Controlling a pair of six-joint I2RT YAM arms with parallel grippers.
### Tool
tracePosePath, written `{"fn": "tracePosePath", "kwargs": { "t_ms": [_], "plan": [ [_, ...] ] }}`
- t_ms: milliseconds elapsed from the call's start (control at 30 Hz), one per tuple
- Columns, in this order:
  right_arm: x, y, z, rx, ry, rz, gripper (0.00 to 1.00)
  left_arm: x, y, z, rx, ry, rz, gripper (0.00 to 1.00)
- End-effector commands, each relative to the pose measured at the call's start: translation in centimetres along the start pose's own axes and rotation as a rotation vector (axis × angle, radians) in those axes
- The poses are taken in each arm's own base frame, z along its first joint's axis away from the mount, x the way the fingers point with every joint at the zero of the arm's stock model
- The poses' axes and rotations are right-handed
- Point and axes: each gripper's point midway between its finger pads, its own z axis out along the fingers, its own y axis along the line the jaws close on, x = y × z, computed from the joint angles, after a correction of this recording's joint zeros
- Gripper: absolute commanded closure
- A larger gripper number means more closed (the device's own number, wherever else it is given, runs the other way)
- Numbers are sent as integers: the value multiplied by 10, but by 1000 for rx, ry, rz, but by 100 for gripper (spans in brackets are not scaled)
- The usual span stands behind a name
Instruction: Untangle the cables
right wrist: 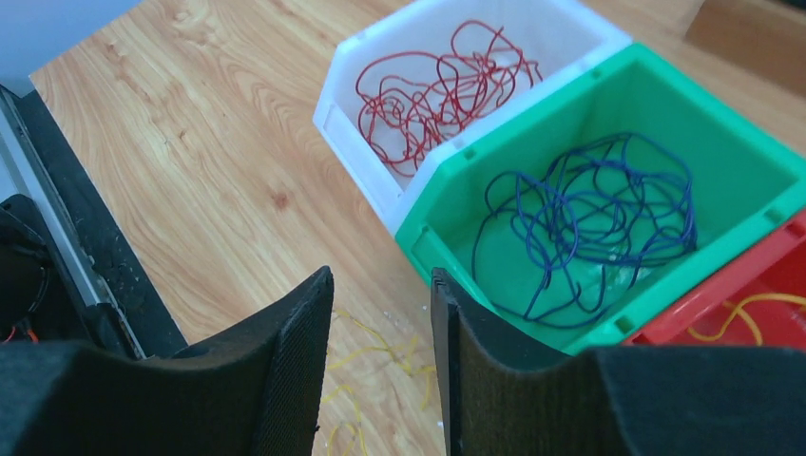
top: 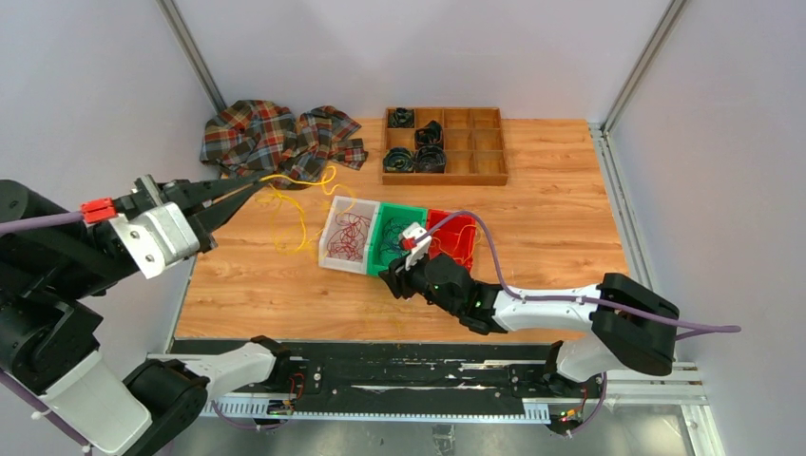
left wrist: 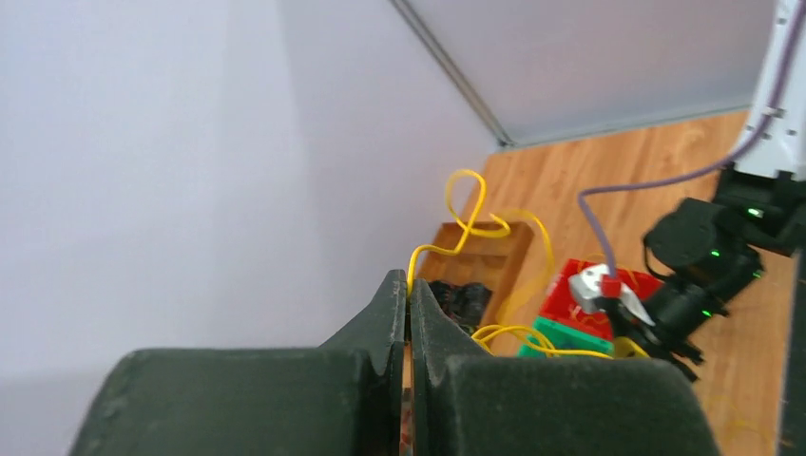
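Yellow cable (top: 280, 177) is pinched in the closed left gripper (left wrist: 409, 285) and trails rightward, while the right gripper (right wrist: 380, 285), jaws parted and empty, hovers directly over loose yellow strands (right wrist: 380, 351).

top: high, whole table (top: 561, 190) | wrists: left far, seemingly rightward; right close | shared: bins (top: 404, 206)

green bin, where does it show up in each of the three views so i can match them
Top external: the green bin is mid-table, the middle one of three bins standing side by side.
Left wrist: only a small green sliver shows, low and right of centre.
Right wrist: it fills the right half, with blue cables lying inside.
Shared landmark: the red bin right beside it.
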Motion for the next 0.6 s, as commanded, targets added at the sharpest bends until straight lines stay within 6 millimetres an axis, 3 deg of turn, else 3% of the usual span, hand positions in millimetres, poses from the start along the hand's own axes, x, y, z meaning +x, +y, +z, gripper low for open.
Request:
{"fn": "tracePosePath", "kwargs": {
  "t_ms": [0,133,233,400,467,567],
  "plan": [
    [0,4,-1,-1,-39,108,58,-26,41,-9,-189,-54,126,100],
    [11,5,-2,-8,-15,134,57,-37,57,-12,-263,-87,182,100],
    [-5,7,-5,-14,-43,131,46,-32,52,-9,-242,-82,175,100],
    [-78,14,-28,-53,-157,81,32,-12,29,1,-147,-69,110,100],
    [-117,24,-41,-106,-224,49,29,-2,21,4,-120,-55,87,100],
    [-160,37,-61,-179,-291,-7,28,21,6,14,-62,-20,34,100]
  ]
}}
